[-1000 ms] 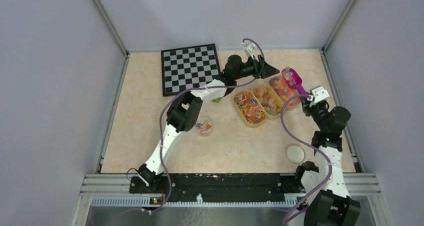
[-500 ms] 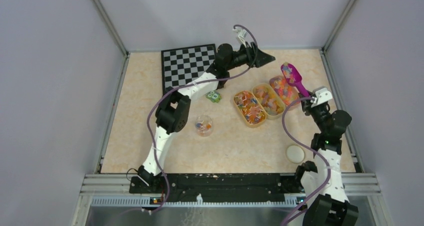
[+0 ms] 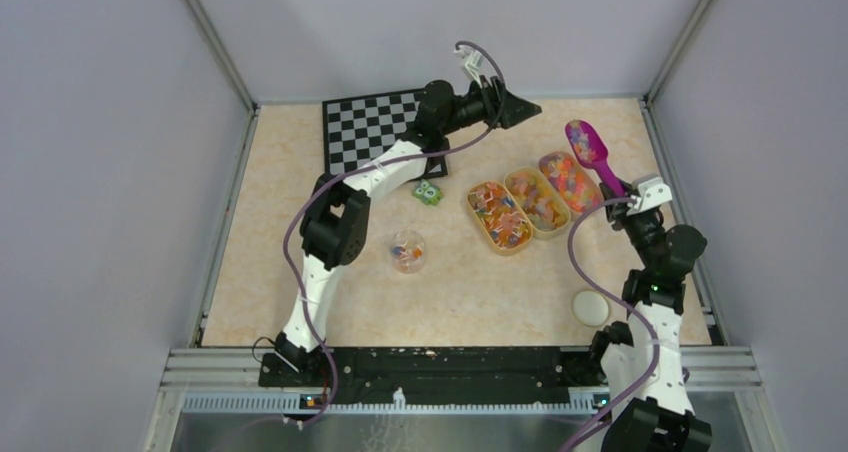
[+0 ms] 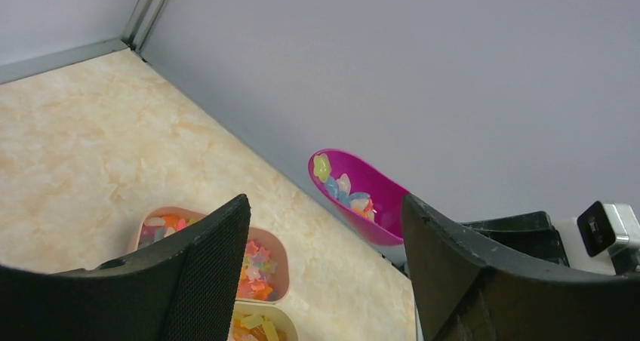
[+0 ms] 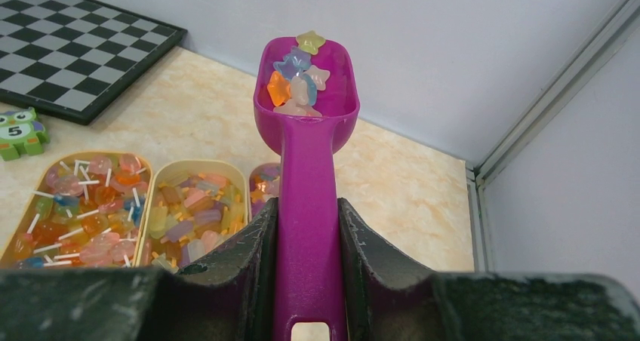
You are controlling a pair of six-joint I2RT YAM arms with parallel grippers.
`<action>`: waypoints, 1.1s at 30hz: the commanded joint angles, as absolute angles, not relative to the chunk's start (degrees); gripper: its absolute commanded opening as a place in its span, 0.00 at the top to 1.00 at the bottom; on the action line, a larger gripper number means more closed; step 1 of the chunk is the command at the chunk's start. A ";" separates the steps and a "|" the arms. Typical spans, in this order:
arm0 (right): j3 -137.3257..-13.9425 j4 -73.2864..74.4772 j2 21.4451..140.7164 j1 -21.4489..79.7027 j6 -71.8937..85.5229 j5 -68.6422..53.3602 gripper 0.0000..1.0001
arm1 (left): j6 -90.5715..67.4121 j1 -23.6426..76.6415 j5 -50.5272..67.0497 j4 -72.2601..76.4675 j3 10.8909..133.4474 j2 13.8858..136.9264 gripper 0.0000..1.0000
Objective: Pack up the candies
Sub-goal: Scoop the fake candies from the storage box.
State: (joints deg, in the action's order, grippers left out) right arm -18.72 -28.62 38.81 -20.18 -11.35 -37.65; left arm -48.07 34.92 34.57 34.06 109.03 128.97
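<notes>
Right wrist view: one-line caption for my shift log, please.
Right gripper holds the magenta scoop, loaded with star-shaped candies, aloft past the three candy trays.

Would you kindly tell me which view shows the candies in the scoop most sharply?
Right wrist view: scoop and its candies crisp, evenly lit, the right gripper close to the lens slightly soft. Left wrist view: candies small but clear, left gripper dark. Top view: candies too small to resolve individually.
</notes>
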 commanded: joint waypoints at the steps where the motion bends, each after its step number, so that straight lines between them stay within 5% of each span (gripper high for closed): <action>1: -20.78 -34.93 37.58 -21.13 -7.61 -38.49 1.00 | -47.09 34.85 35.78 35.33 108.02 126.79 0.22; 11: -22.60 -36.44 36.57 -21.11 -1.65 -44.42 1.00 | -37.52 33.57 32.38 21.62 102.51 117.15 0.17; 15: -22.15 -37.71 35.36 -20.95 0.97 -45.09 1.00 | -28.84 32.85 25.53 16.52 95.49 108.72 0.01; 25: -23.37 -36.70 38.41 -13.95 1.09 -46.48 1.00 | -18.09 32.11 13.94 -2.82 92.40 94.14 0.01; 33: -23.00 -30.95 38.63 -0.92 -3.91 -42.82 1.00 | -11.68 32.08 0.77 -6.25 74.08 73.67 0.01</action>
State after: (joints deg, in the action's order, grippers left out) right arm -20.36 -30.96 38.74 -5.78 -1.21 -44.34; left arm -16.53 32.03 9.91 -3.55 82.65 83.61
